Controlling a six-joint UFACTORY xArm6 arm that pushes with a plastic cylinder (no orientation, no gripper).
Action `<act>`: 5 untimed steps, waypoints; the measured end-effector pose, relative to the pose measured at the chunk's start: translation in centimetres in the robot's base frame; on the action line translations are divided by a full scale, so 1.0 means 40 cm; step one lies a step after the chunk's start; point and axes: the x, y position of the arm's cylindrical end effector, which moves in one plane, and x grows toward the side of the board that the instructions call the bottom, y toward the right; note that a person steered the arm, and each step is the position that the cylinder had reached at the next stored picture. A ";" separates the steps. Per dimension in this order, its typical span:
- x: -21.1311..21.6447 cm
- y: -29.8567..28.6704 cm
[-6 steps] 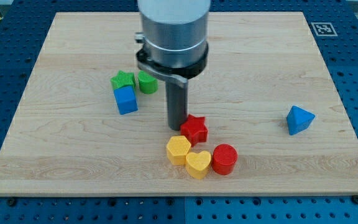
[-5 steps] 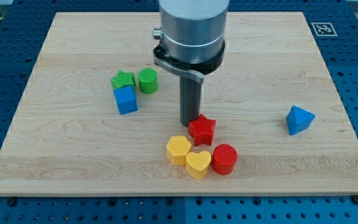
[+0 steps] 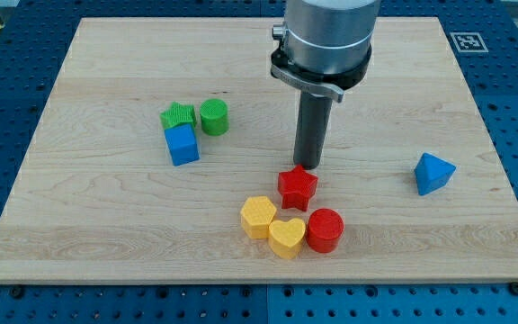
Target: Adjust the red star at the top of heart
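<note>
The red star (image 3: 297, 189) lies just above the yellow heart (image 3: 287, 238), slightly to the view's right of it, between the yellow hexagon (image 3: 258, 217) and the red cylinder (image 3: 325, 229). The arm has no fingers, only a rod; its tip (image 3: 309, 167) sits just beyond the star's upper right point, seemingly touching, probably placed there to nudge the star leftward over the heart. Elsewhere on the surface (image 3: 106, 207), the green and blue blocks sit well away from the star.

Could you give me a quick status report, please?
My tip just above red star. Star sits above yellow heart, slightly right. Red cylinder close by.
</note>
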 end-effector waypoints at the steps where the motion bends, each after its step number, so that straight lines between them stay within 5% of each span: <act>1: 0.030 -0.020; 3: 0.058 -0.027; 5: -0.039 0.006</act>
